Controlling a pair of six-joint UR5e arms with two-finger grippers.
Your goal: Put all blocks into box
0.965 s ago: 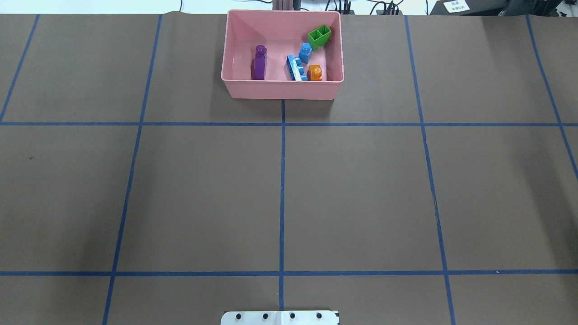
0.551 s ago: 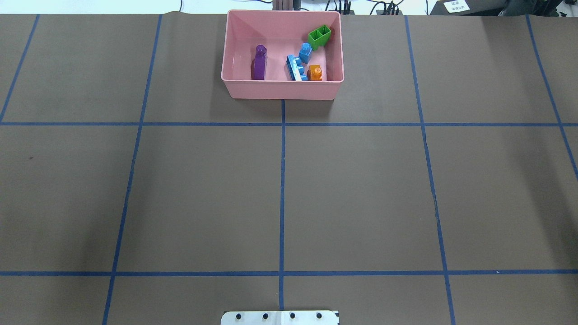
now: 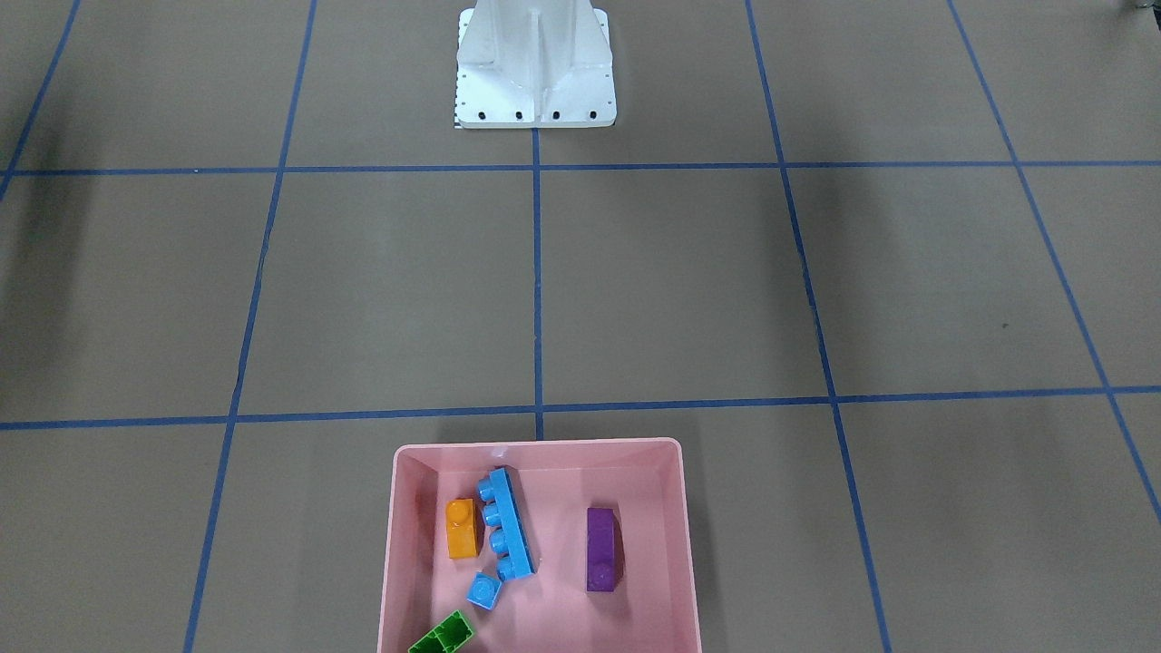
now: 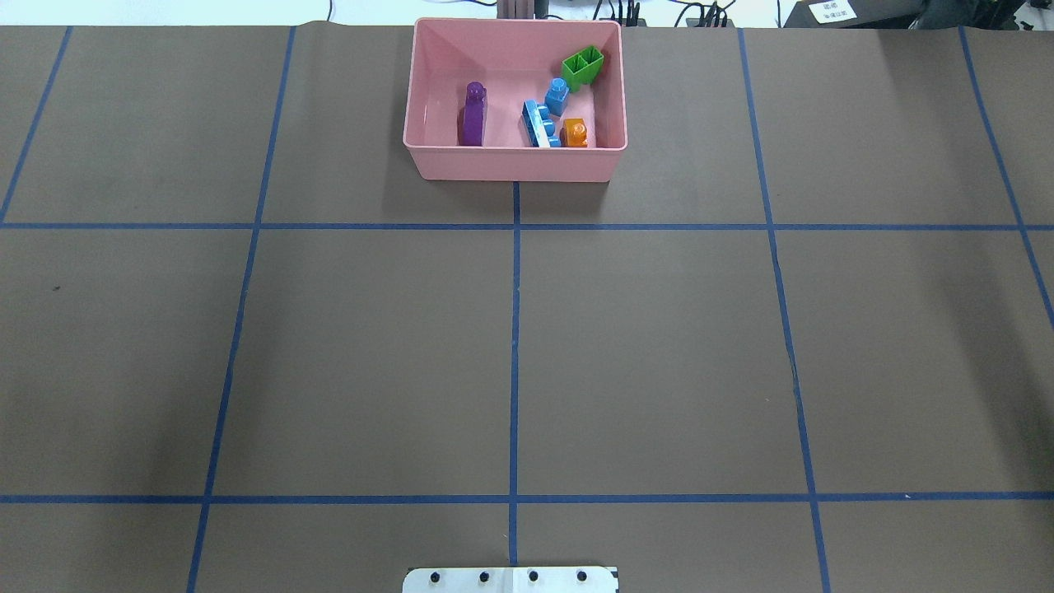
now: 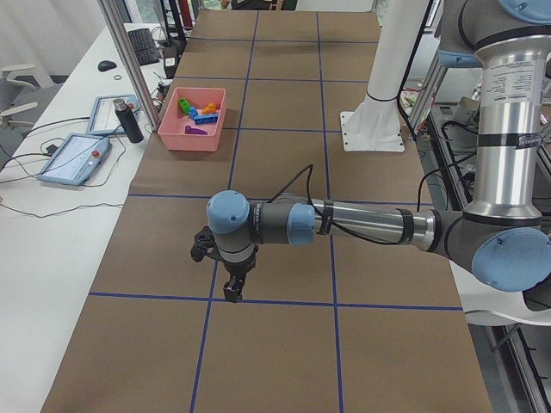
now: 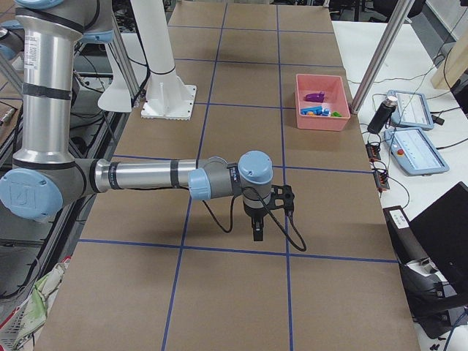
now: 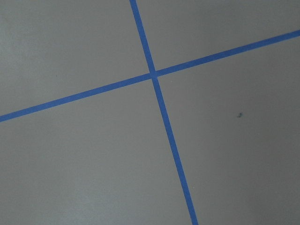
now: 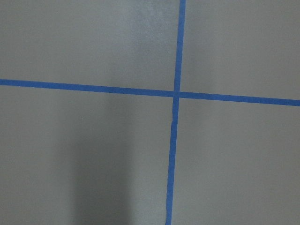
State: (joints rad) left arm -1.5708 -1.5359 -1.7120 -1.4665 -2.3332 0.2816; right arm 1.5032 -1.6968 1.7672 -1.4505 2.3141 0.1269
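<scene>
Lying inside the pink box [image 4: 515, 165], the purple block [image 4: 473, 115], green block [image 4: 583, 67], orange block [image 4: 575, 133], long blue block [image 4: 539, 125] and small blue block [image 4: 557, 96] look delivered. The left gripper [image 5: 231, 291] and right gripper [image 6: 257, 232] hang well apart from the box, seemingly parked with nothing left to fetch. Whether either is open cannot be told.

The counter [image 4: 659, 346] wears a brown cover crossed by blue tape lines [image 4: 514, 362] in a grid; the pink box [image 4: 510, 165] sits on it at the edge far from the robot, in line with the middle tape; the white base plate [image 4: 510, 580] stands at the robot's edge, well apart.
</scene>
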